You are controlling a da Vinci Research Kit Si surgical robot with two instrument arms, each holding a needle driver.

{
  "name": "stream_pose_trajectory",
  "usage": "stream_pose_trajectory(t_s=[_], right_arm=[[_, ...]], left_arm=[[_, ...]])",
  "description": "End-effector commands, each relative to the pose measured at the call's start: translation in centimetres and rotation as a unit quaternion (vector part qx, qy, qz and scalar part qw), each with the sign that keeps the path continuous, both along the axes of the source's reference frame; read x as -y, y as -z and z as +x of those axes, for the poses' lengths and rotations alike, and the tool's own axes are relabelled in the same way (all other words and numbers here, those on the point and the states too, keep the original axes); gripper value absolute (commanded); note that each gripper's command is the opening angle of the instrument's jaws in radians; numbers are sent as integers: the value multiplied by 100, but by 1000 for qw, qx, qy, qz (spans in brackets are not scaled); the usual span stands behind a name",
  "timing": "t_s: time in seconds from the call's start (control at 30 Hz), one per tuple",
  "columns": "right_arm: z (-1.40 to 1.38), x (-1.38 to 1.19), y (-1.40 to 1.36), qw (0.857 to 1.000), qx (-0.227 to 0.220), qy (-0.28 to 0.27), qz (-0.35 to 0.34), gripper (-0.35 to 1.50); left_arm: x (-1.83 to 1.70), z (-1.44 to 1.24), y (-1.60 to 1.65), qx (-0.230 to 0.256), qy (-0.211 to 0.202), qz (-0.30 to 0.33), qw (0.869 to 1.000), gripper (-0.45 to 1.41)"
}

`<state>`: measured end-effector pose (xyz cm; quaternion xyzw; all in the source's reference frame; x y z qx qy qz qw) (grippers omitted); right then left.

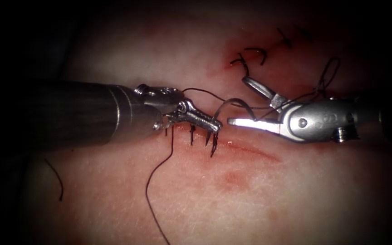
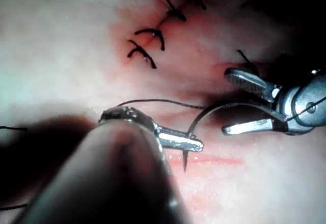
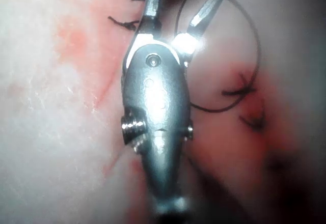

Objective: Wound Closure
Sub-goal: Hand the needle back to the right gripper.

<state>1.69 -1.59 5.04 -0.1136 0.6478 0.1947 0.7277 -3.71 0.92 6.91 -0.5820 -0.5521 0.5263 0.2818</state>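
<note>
My left tool (image 1: 205,121), mid-frame in the endoscope view, has its jaws closed on the needle (image 1: 234,103), gripping one end of the curve just above the cut (image 1: 250,149). The rest of the needle arcs up and right toward my right tool (image 1: 246,102); I can't tell whether its tip is in the tissue (image 1: 114,190). The right tool's jaws are spread wide and hold nothing, one on each side of the arc.

Risks as I see them:
- Thread (image 1: 159,168) trails down to lower centre and also runs across the right tool's body; it could snag there.
- The grip sits near the needle's end, so the needle may swivel in the jaws.
- Finished stitches (image 1: 250,56) upper right sit close to the open jaws.
</note>
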Motion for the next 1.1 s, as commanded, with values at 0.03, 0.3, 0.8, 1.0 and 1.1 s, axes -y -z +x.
stream_pose_trajectory(t_s=[0.03, 0.3, 0.8, 1.0, 1.1], right_arm=[[10, 1, -8, 1000, -2, 3, 0, 78], [17, 2, -11, 1000, -5, 16, -1, 42], [23, -2, -2, 999, -7, 26, -22, -35], [18, -4, 3, 1000, -10, 15, 21, -35], [16, -5, 11, 998, -23, 6, 65, -35]], left_arm=[[1, -6, -6, -1, -3, 0, 1000, -45], [2, -5, -5, -8, -13, 16, 1000, -45], [8, -6, -6, -8, -18, 18, 1000, -45], [6, -7, -6, -11, 12, 49, 999, 84], [8, -9, -5, -78, 79, -63, 992, 120]])
